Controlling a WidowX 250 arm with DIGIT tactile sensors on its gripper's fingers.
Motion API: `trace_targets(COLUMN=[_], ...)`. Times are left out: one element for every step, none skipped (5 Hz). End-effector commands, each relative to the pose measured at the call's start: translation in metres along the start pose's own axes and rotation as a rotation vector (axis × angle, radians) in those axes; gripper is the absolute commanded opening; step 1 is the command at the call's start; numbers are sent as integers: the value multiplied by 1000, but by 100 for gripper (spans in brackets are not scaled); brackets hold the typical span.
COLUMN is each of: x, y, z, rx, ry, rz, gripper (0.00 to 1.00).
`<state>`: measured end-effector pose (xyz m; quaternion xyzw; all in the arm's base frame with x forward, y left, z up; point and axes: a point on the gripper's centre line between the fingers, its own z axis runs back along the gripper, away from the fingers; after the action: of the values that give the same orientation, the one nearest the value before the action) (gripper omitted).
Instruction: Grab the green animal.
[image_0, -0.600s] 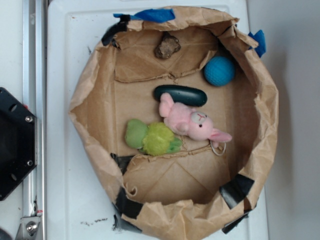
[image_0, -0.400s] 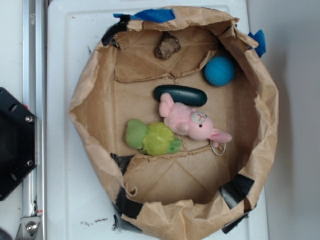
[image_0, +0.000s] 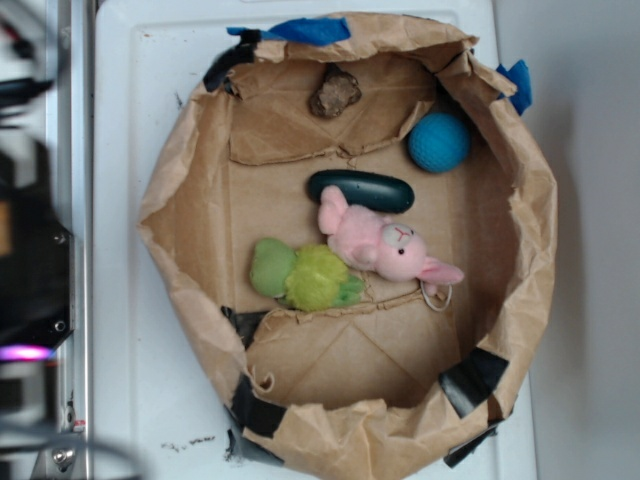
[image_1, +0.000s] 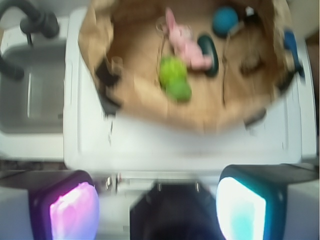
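The green animal (image_0: 303, 276) lay on the floor of the brown paper tub (image_0: 170, 215), a little toward the arm's side of centre, its duller rounded end pointing toward that side and its lime fluff touching the pink plush bunny (image_0: 385, 248); the dark green oblong (image_0: 360, 189) sat just beyond the bunny, the blue ball (image_0: 439, 141) and a brown lump (image_0: 334, 92) well apart near the far wall; the gripper (image_1: 157, 207) was well short of the tub, outside its near wall over the white tabletop (image_0: 130, 120), and in the wrist view its two fingers, one glowing pink (image_1: 74, 212) and one pale teal (image_1: 240, 210), stood wide apart with nothing between them, the whole view smeared by motion; in the exterior view the arm showed only as a blur at the left edge; the step in hand looked like the approach, with the grab itself not yet begun; to do it well, the gripper would need to clear the crumpled paper rim before descending, since that wall stood higher than the toy; centring over the green body's duller end, away from the bunny, should keep the pink ear and the small metal ring (image_0: 436, 297) out of the jaws; soft plush probably wants a low, full closure rather than a pinch on loose fluff
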<state>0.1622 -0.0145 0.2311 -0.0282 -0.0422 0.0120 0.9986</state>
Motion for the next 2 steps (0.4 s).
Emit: trace_targets(x=[54, 57], y=[-7, 5], z=[-27, -71], rx=[-38, -81], ry=[-63, -85], rz=[-116, -172], gripper=[100, 100])
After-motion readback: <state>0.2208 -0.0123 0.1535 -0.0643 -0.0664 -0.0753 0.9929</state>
